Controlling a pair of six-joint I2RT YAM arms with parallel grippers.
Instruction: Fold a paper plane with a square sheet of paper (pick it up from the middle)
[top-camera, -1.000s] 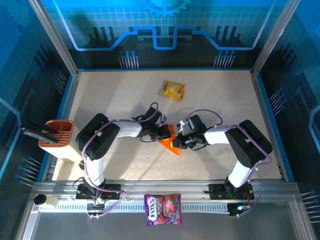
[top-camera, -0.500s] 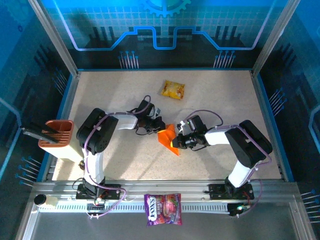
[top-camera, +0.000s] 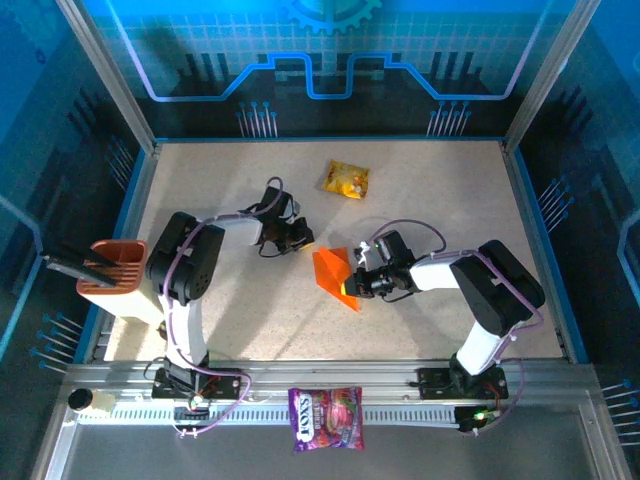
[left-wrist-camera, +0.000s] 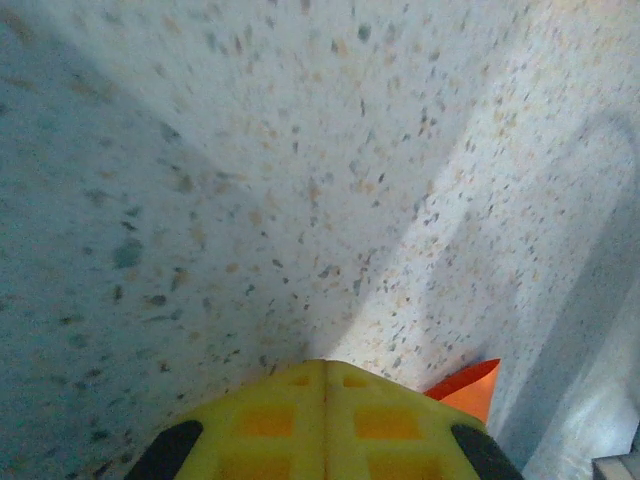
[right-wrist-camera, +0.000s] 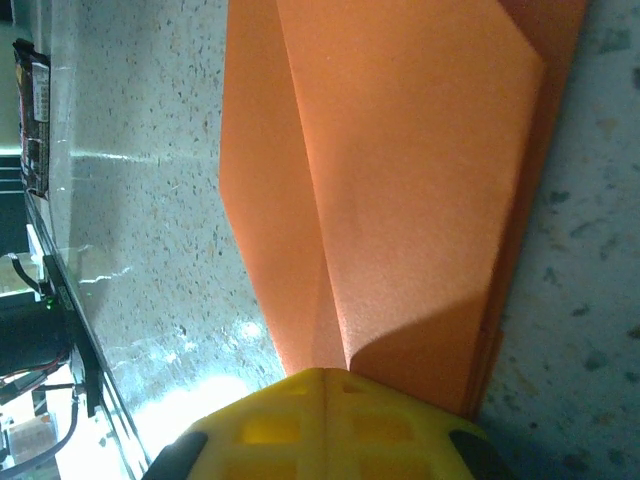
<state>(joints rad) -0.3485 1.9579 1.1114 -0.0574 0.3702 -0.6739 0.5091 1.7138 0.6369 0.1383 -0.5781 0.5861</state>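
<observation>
While it lies on the speckled beige tabletop (top-camera: 230, 300) near mid-frame in the top view, the partly folded sheet of matte bright-orange paper (top-camera: 330, 268) (right-wrist-camera: 400, 180) runs its long axis from upper left to lower right, with its tapered tip at the lower right. The right gripper (top-camera: 354, 284) (right-wrist-camera: 325, 385) is clamped on its right edge. The left gripper (top-camera: 302, 242) (left-wrist-camera: 325, 375) is clenched on nothing, just up-left of the paper, whose corner (left-wrist-camera: 465, 385) shows at the lower right of the left wrist view.

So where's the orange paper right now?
Top view: the orange paper lies mid-table at the tip of the right claw, with the left claw just up-left.
</observation>
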